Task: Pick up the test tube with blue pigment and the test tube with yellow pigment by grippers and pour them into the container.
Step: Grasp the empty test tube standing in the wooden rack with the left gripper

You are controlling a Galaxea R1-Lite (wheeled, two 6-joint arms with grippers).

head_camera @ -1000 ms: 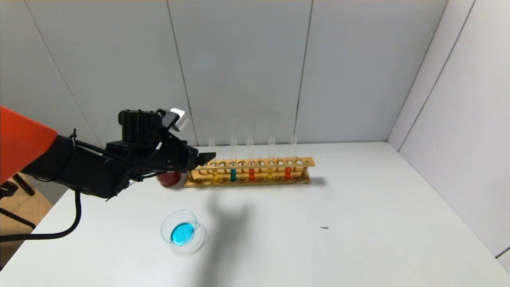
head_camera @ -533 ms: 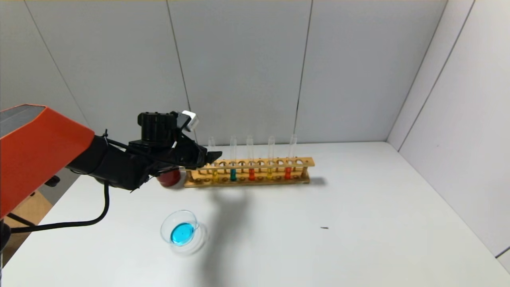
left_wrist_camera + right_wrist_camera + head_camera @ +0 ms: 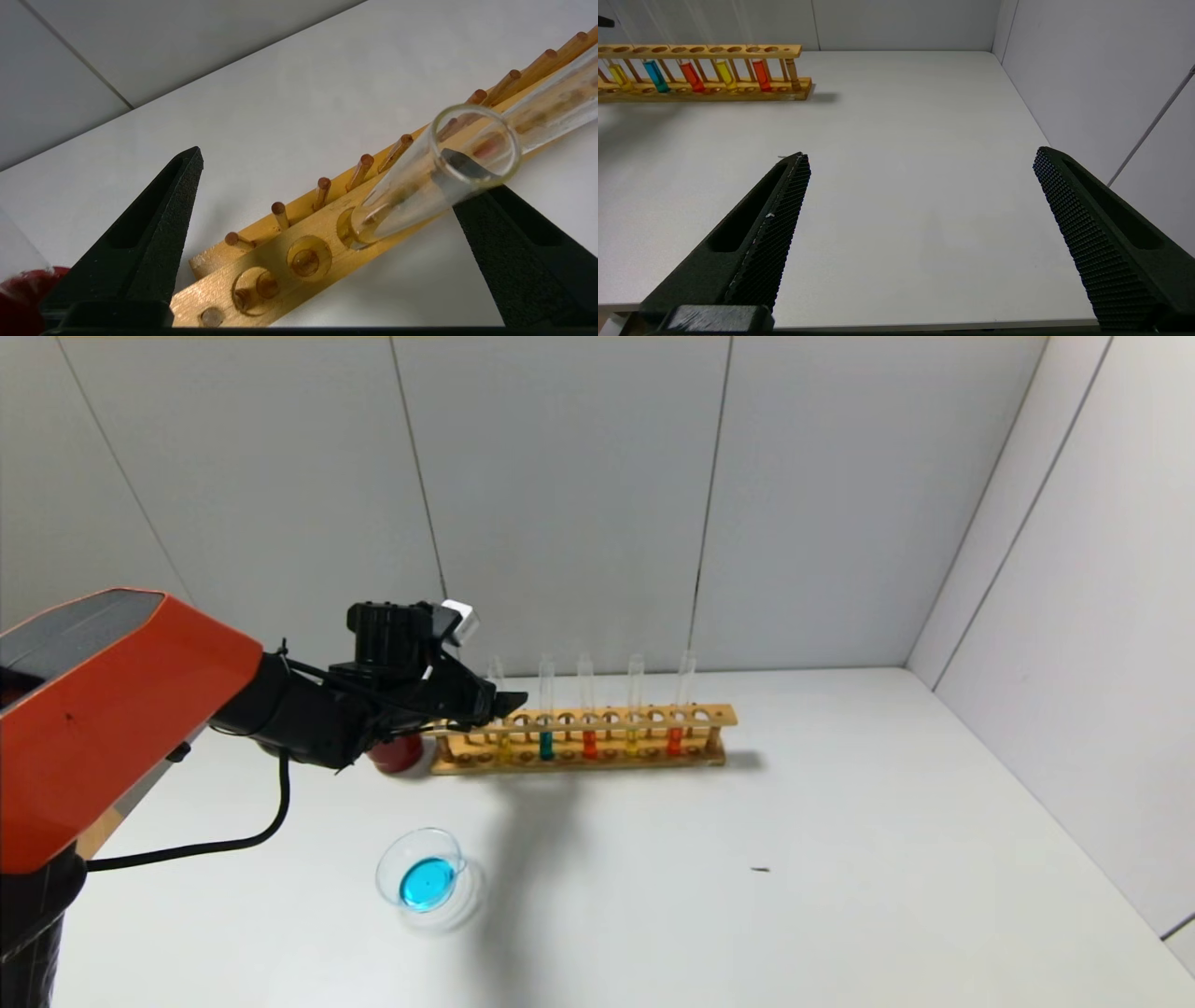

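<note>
The left gripper (image 3: 509,701) hovers open at the left end of the wooden rack (image 3: 714,716). In the left wrist view its jaws (image 3: 322,154) stand wide apart around the leftmost tube (image 3: 420,186), which stands in its hole close to one finger. That tube holds yellow pigment (image 3: 504,748). A second yellow tube (image 3: 632,742) stands further right. A tube with blue liquid stands in the rack too. The clear glass container (image 3: 385,870) sits on the near left of the table and holds blue liquid. The right gripper (image 3: 920,156) is open and empty over the table's right front.
The rack also holds two orange-red tubes (image 3: 589,744) (image 3: 674,741). A dark red cup (image 3: 397,758) stands just left of the rack, under the left arm. Grey walls close the back and right.
The left arm has moved right and toward the rack, bringing its open jaws up to the leftmost tube. Tubes, dish and right gripper have not moved.
</note>
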